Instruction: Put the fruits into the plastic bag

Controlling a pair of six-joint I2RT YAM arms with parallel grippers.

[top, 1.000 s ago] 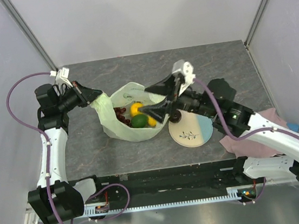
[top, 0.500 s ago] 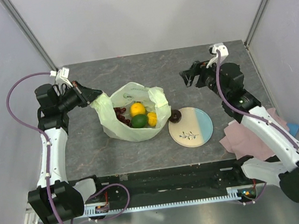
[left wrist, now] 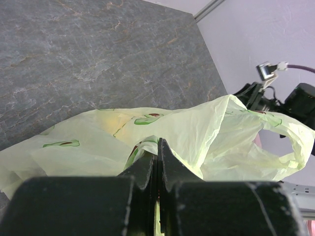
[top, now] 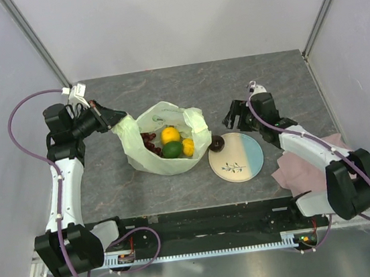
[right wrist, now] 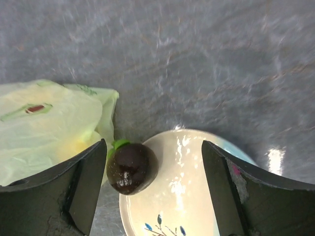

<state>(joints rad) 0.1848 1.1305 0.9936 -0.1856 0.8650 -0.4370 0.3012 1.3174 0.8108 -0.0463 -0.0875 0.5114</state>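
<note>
The pale green plastic bag (top: 165,144) lies open mid-table with the orange (top: 169,134), a green avocado (top: 171,149), a yellow pear (top: 188,147) and dark red grapes (top: 150,142) inside. My left gripper (top: 116,120) is shut on the bag's left handle, and the bag fills the left wrist view (left wrist: 206,132). A dark purple-brown round fruit (top: 217,144) sits at the left rim of the plate (top: 242,162). My right gripper (top: 235,115) is open and empty, just behind the plate. In the right wrist view that fruit (right wrist: 132,168) lies between the open fingers, nearer the left one.
The cream-and-blue plate with a sprig shows in the right wrist view (right wrist: 197,196). A pink cloth (top: 305,168) lies at the right front under my right arm. Grey walls close in the table on both sides and at the back.
My right arm has moved away from above the bag, swung to the far right, then come down behind the plate. The bag's right side has not moved. My left arm has not moved.
</note>
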